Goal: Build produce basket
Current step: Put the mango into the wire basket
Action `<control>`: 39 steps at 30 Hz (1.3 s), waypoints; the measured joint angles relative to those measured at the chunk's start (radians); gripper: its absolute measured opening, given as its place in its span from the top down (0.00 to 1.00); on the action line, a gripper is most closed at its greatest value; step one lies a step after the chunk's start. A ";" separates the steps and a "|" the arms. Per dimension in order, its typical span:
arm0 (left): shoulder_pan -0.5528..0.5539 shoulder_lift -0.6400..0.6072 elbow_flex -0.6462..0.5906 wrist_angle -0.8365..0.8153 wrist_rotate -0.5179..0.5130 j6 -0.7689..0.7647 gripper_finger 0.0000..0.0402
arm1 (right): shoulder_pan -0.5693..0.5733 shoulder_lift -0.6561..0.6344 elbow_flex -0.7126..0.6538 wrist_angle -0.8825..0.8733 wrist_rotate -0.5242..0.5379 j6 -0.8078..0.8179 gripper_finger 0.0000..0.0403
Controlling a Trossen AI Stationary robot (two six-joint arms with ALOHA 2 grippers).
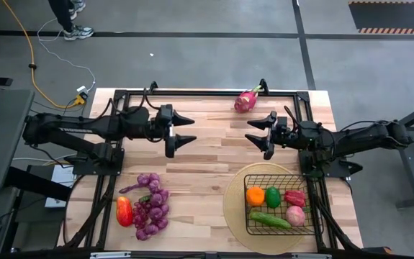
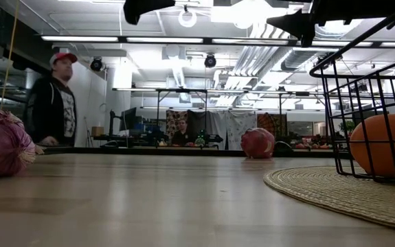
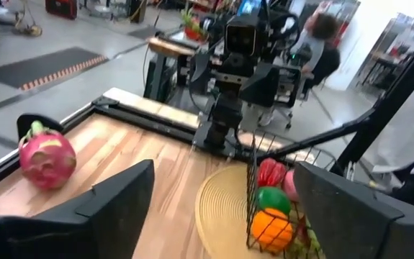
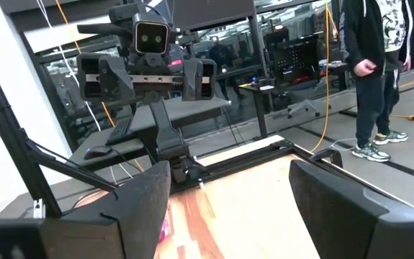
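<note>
You get even, bright overhead light on the table (image 1: 207,165), soft faint shadows, ceiling lamps (image 2: 249,12) glaring white in the low view, the basket (image 2: 362,103) and onions (image 2: 1,144) blurred up close, the person (image 3: 322,43) beyond your left fingers (image 3: 113,208) smeared.

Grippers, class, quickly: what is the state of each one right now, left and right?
Left gripper: open, holding nothing, raised above the table's middle.
Right gripper: open, holding nothing, facing the left one.
</note>
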 joint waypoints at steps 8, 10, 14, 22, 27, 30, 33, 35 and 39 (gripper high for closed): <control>-0.040 0.000 0.152 -0.461 -0.009 -0.128 0.07 | 0.000 0.000 0.000 -0.004 0.000 0.002 0.32; -0.076 0.000 0.168 -0.605 -0.008 -0.255 0.06 | 0.000 0.000 0.000 -0.017 0.000 0.002 0.32; -0.208 0.001 0.163 -0.887 -0.011 -0.581 0.06 | 0.000 0.000 0.000 -0.047 0.000 0.022 0.32; -0.622 0.103 0.101 -1.083 0.043 -1.415 0.06 | 0.000 0.000 0.000 -0.059 0.000 0.064 0.32; -0.788 0.243 0.075 -1.077 0.255 -1.703 0.06 | 0.000 0.000 0.000 -0.061 0.000 0.064 0.32; -0.839 0.310 0.075 -1.074 0.295 -1.802 0.06 | 0.000 0.000 0.000 -0.061 0.000 0.063 0.32; -0.866 0.366 0.075 -1.073 0.317 -1.850 0.06 | 0.000 0.000 0.000 -0.060 0.000 0.063 0.32; -0.873 0.396 0.075 -1.073 0.339 -1.852 0.06 | 0.000 0.000 0.000 -0.061 0.000 0.063 0.32; -0.883 0.438 0.075 -1.068 0.341 -1.857 0.06 | 0.000 0.000 0.000 -0.059 0.000 0.064 0.32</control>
